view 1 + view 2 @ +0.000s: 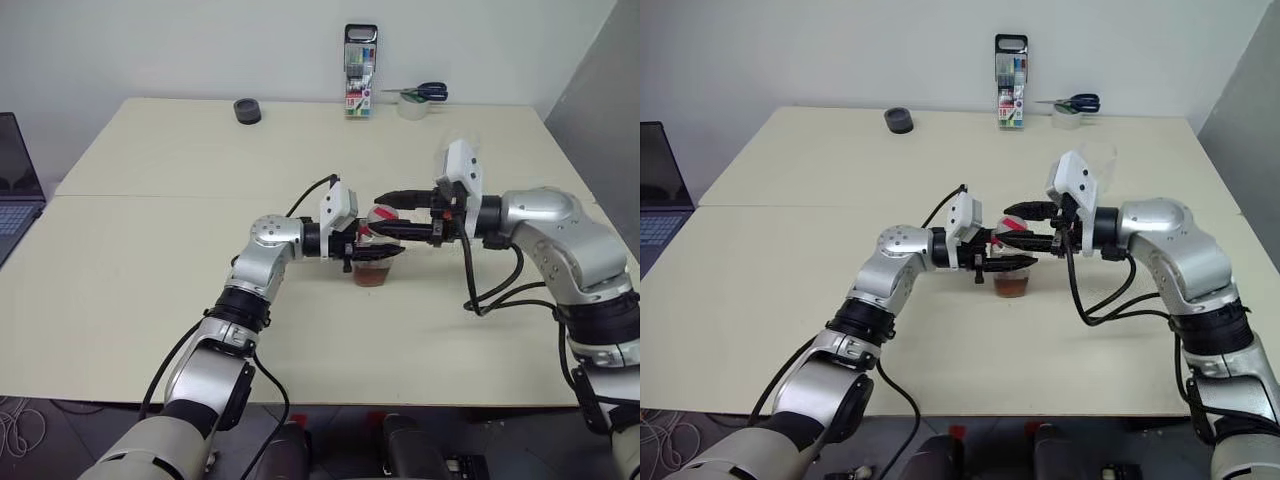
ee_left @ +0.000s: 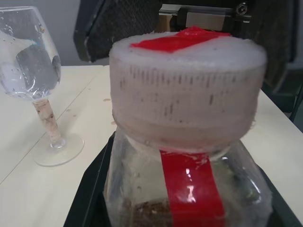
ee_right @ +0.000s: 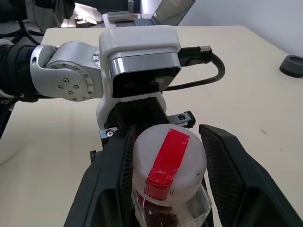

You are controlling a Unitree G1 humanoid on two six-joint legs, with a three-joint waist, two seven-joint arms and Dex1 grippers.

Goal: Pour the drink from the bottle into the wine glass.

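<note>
No lettering can be read; the bottle [image 2: 189, 156] bears only a plain red stripe.

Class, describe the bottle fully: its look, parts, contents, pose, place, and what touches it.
The bottle is small, clear plastic, with a red label stripe and a white cap crossed by red tape. A little reddish-brown drink sits at the bottom. It is upright in the air above mid-table, gripped by the left gripper; the right gripper brackets its cap.

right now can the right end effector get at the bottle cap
Probably yes. The right end effector already has its fingers on either side of the white-and-red cap, with nothing between them, while the left end effector holds the bottle lower down on the body.
</note>
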